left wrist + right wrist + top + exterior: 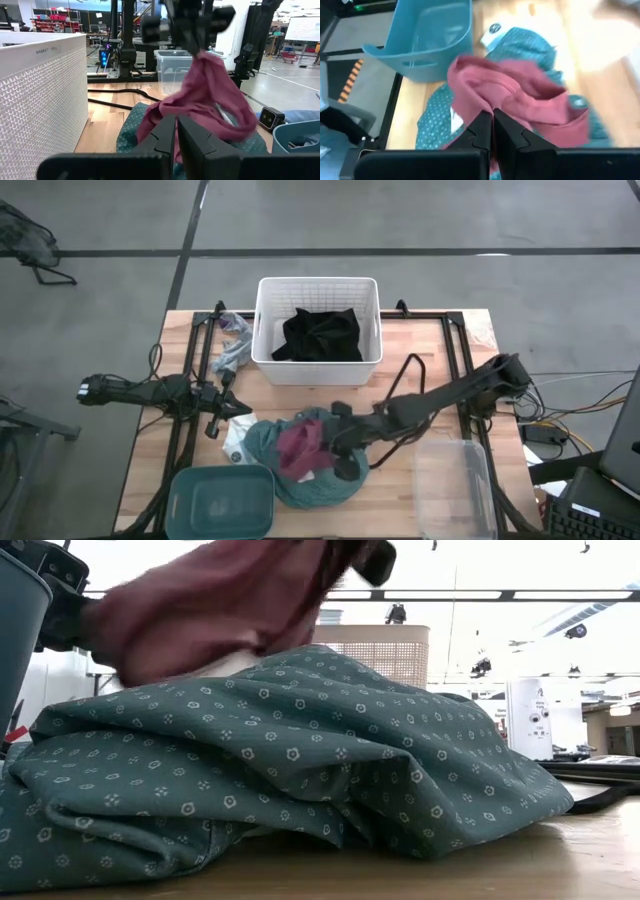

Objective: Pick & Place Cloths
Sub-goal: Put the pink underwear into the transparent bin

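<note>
High view: right hand (343,448) clenched on soft crumpled maroon cloth (300,446), lifting it off patterned teal cloth (310,480) heaped on wooden bench (420,370); left hand (228,408) clenched, empty, just beside.

a grey concrete floor (500,210) is spreading around the wooden table (430,345), with a dark seam line (400,252) running across it beyond the table's far edge. cables (560,415) are trailing off the table's right side (a tangle of them, over the floor). long ceiling lights (500,595) are glowing bright in the low view, washing out the room behind. what may be shelving (55,22) is standing far back, too distant to tell.
</note>
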Controlling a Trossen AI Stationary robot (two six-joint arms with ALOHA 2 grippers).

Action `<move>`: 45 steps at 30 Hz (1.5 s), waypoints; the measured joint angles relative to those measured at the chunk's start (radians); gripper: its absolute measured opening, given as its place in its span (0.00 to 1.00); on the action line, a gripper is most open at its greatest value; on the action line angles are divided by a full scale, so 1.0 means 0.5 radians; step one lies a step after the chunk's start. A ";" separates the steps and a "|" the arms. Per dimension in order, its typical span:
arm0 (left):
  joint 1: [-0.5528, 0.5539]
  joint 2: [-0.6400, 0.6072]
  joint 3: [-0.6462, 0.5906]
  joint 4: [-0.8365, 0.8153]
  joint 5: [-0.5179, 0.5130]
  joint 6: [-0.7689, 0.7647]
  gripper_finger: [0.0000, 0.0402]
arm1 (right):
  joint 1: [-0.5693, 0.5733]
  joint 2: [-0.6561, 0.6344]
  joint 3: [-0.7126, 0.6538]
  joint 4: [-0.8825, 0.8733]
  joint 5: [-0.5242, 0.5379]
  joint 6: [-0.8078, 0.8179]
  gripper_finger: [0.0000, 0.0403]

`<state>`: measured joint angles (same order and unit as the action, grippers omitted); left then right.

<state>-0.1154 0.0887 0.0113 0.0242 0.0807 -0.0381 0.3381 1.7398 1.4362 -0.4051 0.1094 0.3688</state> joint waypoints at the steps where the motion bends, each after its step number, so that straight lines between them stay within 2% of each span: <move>1: 0.000 0.000 0.000 0.000 0.000 0.000 0.06 | 0.004 -0.032 0.019 -0.053 0.032 -0.012 0.02; 8: 0.000 0.001 0.000 -0.001 -0.001 0.000 0.06 | 0.087 -0.352 0.086 -0.286 0.314 -0.015 0.02; 14: -0.001 0.005 0.000 0.000 0.000 0.000 0.06 | 0.249 -0.656 0.074 -0.287 0.409 0.027 0.02; 17: 0.000 0.007 0.000 -0.001 0.000 0.000 0.06 | 0.319 -0.803 0.081 -0.354 0.325 0.108 0.02; 22: -0.001 0.007 0.000 0.000 0.000 0.000 0.06 | 0.447 -1.045 0.124 -0.550 0.312 0.413 0.02; 33: -0.001 0.011 0.001 0.002 0.000 0.000 0.06 | 0.750 -1.401 0.137 -1.079 0.371 1.404 0.02; 38: 0.000 0.011 0.000 0.002 0.001 0.000 0.06 | 0.833 -1.451 0.199 -1.612 0.362 2.184 0.02; 42: -0.001 0.011 0.000 0.002 0.001 0.000 0.06 | 0.883 -1.426 0.206 -2.078 0.006 2.985 0.02; 45: -0.001 0.011 0.001 0.002 0.000 0.000 0.06 | 0.906 -1.373 0.198 -2.115 -0.323 3.287 0.02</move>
<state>-0.1158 0.0940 0.0116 0.0250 0.0807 -0.0380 0.7910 1.0534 1.5352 -1.4624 -0.0519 2.0124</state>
